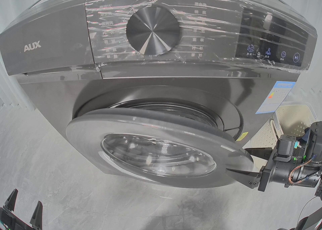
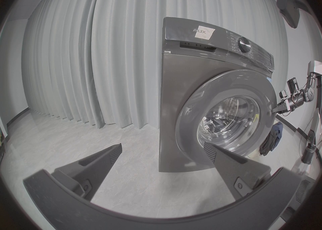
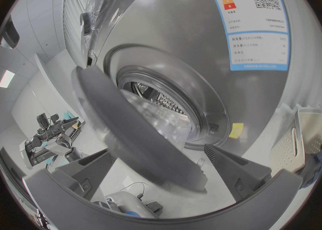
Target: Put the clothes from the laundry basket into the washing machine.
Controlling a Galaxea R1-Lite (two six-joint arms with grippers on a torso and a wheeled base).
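The grey washing machine stands in front of me with its round door swung partly open, so the drum shows behind it. My right gripper is open at the door's free right edge, one finger on each side of the rim. At the lower left my left gripper hangs open and empty above the floor, well away from the machine. The cream perforated laundry basket sits on the floor to the right of the machine, with dark blue clothes hanging over its side.
Pale grey tiled floor stretches left of and in front of the machine. White curtains hang behind it. The basket stands close beside my right arm. Cables and a device are close to me.
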